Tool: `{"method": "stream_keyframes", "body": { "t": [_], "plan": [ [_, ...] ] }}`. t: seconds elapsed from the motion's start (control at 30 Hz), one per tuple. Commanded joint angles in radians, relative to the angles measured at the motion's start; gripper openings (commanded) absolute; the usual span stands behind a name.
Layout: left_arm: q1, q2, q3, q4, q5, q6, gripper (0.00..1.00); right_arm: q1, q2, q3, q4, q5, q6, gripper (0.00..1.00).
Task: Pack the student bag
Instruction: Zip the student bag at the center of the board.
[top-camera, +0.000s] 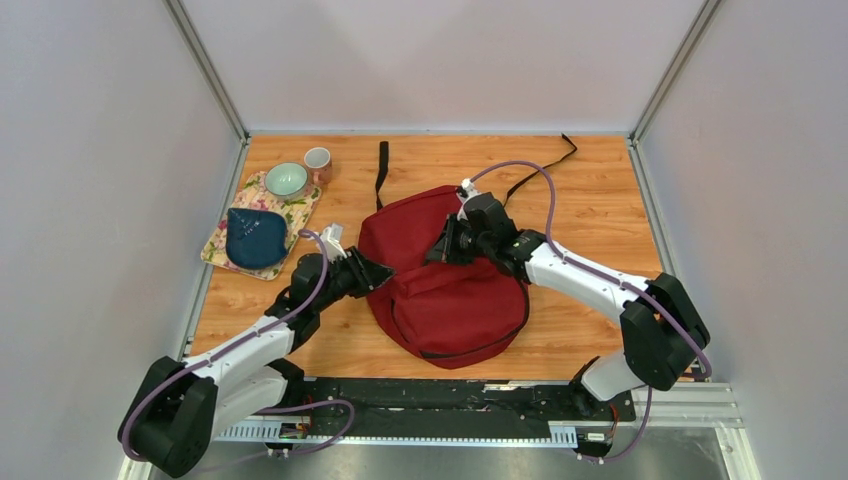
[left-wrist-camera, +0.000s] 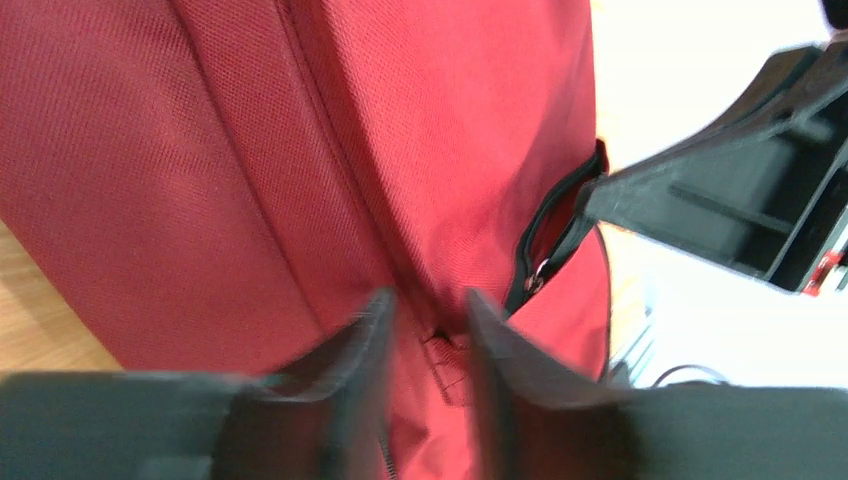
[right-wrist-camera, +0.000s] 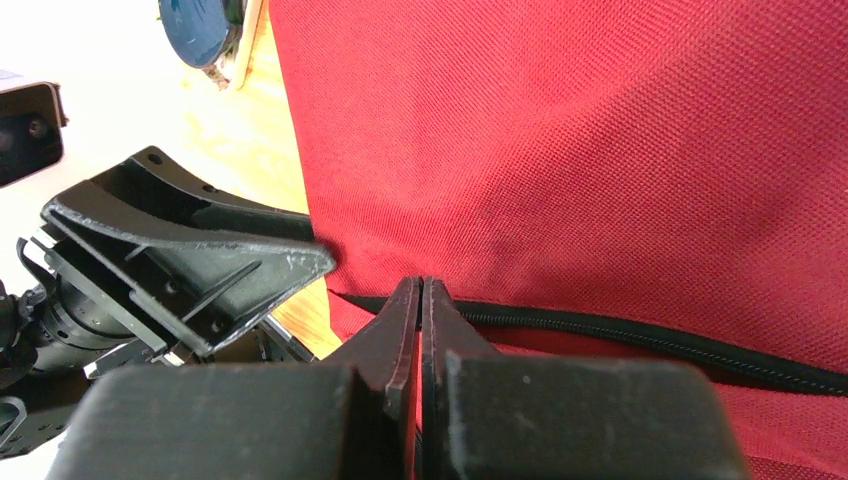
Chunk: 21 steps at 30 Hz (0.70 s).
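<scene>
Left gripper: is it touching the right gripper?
Apart. In the top view, red fabric of the student bag shows between the left gripper and the right gripper.

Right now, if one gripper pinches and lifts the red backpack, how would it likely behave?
Probably floppy: the student bag lies slumped and flattish on the table, so a pinch would likely raise only a fold. Its coarse weave looks grippy rather than slippery. The loose black straps would likely drag behind.
</scene>
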Motion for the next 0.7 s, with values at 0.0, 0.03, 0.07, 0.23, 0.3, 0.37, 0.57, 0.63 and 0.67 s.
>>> {"method": "stream_keyframes", "body": {
  "t": [0.0, 0.03, 0.07, 0.23, 0.3, 0.37, 0.57, 0.63, 0.67],
  "plan": [
    [0.012, -0.007, 0.001, 0.012, 0.105, -0.003, 0.56, -0.013, -0.028, 0.0, 0.046, -0.001, 0.0, 0.0],
    [0.012, -0.012, -0.003, 0.042, 0.115, -0.018, 0.62, -0.014, -0.03, 0.0, 0.047, -0.004, 0.0, 0.0],
    [0.012, -0.015, -0.006, 0.062, 0.127, -0.05, 0.67, -0.013, -0.028, -0.002, 0.049, -0.004, 0.0, 0.0],
    [0.011, -0.026, -0.029, 0.177, 0.193, -0.141, 0.73, -0.011, -0.021, 0.003, 0.052, -0.016, -0.002, 0.0],
    [0.005, -0.029, -0.036, 0.194, 0.199, -0.161, 0.73, -0.013, -0.016, 0.003, 0.053, -0.021, 0.0, 0.0],
    [-0.011, -0.032, -0.036, 0.194, 0.196, -0.159, 0.74, -0.011, -0.015, 0.001, 0.056, -0.022, 0.0, 0.0],
    [-0.066, -0.001, -0.037, 0.193, 0.173, -0.136, 0.75, -0.013, -0.015, 0.0, 0.058, -0.024, 0.002, 0.0],
    [-0.074, 0.003, -0.033, 0.158, 0.156, -0.121, 0.75, -0.011, -0.015, 0.0, 0.058, -0.025, 0.002, 0.0],
    [-0.078, 0.002, -0.028, 0.136, 0.144, -0.095, 0.75, -0.011, -0.018, 0.0, 0.058, -0.025, 0.003, 0.0]
  ]
}}
